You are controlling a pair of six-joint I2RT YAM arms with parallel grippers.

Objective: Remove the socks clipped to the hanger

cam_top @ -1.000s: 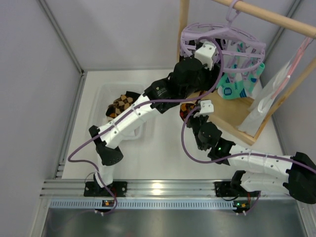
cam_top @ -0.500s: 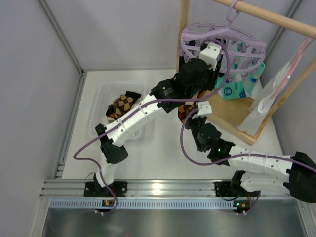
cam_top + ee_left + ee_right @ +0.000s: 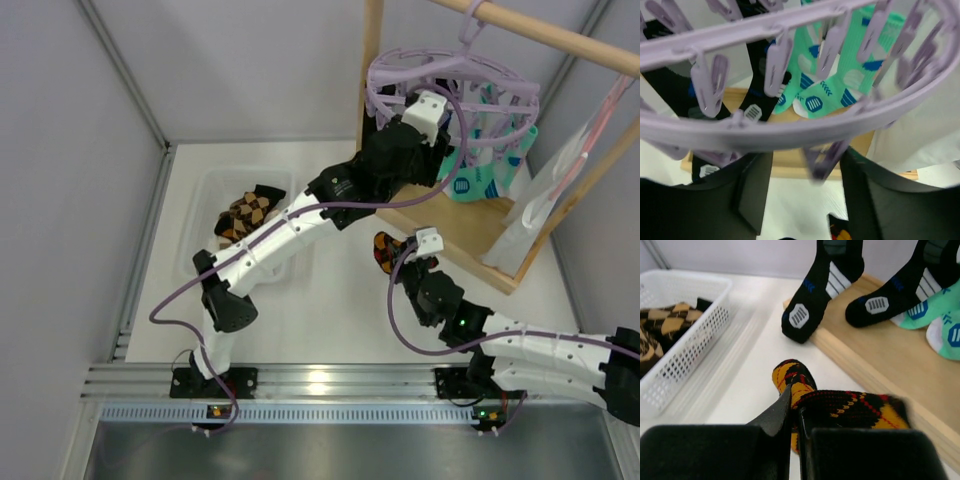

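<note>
Looks like a robotics lab test cell, not a home. Built around a bare white table [image 3: 340,320], boxed in at its far and left sides by plain grey panels [image 3: 60,200] set in metal framing. Edged at the table's near side with an aluminium rail [image 3: 330,380], with two arm bases [image 3: 212,382] bolted onto it and purple cables [image 3: 152,316] looping above the table. Furnished only with props: a wooden rack [image 3: 372,60] at the table's far right, a lavender hanger [image 3: 450,75] hung from it, a white basket [image 3: 200,235] on the table's left.
</note>
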